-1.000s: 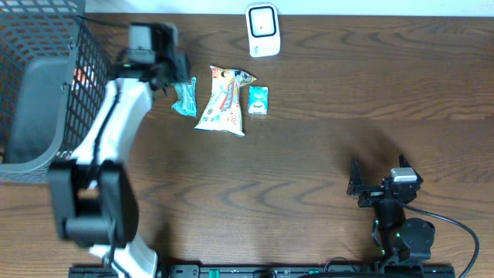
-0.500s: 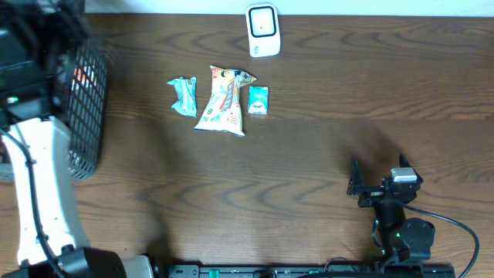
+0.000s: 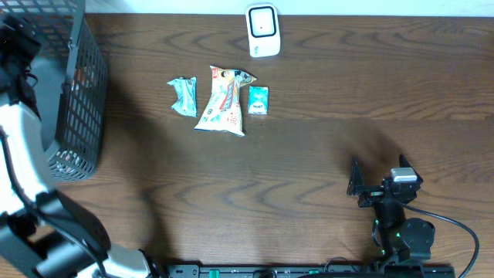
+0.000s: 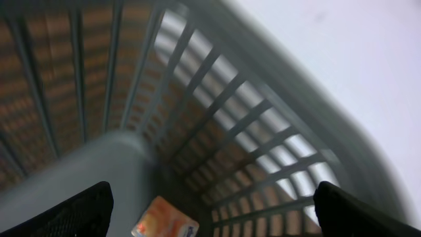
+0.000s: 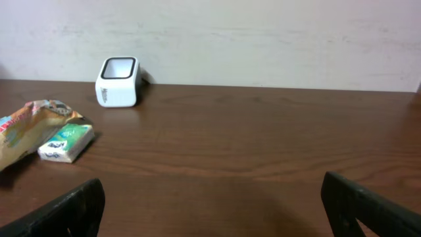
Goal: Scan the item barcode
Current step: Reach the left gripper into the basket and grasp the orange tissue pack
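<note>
My left jaws hang inside the basket [image 3: 73, 100], well left of the scanner [image 3: 262, 31], and stand wide, a fingertip [image 4: 59, 210] at each lower corner of the wrist view. A second ago that arm was over the bench [image 3: 309, 154] beside the teal packet [image 3: 183, 96], with the jaws about half closed; since then it has swung across and opened. Below them one orange packet [image 4: 164, 220] lies on the basket floor. I take that to be an item already finished with, though I cannot be sure of it. My right jaws are parked wide and empty, fingertips [image 5: 66, 210] far apart, well to the near right of the scanner. On the scanner's near side, slightly left, lie three items not yet scanned: one teal packet, one snack bag [image 3: 221, 100] just beside it, and one small green box [image 3: 258, 100] just beside the bag. Farthest stands the one scanner. I count one basket; what else it holds I cannot tell.
</note>
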`<state>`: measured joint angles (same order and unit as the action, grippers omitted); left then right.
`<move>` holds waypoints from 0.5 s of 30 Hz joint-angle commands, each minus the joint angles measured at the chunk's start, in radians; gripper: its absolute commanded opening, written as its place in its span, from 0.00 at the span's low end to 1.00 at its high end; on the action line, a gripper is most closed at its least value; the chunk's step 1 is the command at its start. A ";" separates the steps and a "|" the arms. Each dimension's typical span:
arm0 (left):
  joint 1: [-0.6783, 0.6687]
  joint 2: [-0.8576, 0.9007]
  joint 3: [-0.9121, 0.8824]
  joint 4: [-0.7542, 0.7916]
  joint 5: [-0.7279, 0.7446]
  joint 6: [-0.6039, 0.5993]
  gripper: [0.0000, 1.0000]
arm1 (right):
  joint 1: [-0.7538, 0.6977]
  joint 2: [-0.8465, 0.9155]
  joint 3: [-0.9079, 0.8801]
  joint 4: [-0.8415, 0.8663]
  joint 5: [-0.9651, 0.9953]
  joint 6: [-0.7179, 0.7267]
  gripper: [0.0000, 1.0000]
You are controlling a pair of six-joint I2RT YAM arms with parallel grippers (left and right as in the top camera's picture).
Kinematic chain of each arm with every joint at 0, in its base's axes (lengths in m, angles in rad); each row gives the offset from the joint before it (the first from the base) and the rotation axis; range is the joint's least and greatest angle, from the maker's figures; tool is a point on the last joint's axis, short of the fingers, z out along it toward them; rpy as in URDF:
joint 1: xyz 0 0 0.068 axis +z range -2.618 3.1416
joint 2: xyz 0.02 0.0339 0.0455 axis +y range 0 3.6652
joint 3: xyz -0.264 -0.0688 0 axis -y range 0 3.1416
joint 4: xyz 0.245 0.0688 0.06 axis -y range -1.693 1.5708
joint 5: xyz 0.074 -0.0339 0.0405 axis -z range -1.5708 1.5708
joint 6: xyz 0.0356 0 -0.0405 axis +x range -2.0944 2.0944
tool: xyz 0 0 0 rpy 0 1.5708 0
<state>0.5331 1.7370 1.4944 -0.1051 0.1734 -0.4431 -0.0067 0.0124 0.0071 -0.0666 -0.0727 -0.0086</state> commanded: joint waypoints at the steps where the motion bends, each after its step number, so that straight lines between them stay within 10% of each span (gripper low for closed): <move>1: 0.003 0.084 0.002 0.010 -0.008 -0.077 0.96 | 0.008 -0.006 -0.002 -0.004 0.003 0.000 0.99; 15: -0.002 0.291 0.002 0.009 0.037 -0.256 1.00 | 0.008 -0.006 -0.002 -0.004 0.003 0.000 0.99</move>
<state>0.5331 1.9999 1.4944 -0.1001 0.1909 -0.6586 -0.0067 0.0124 0.0071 -0.0666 -0.0727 -0.0090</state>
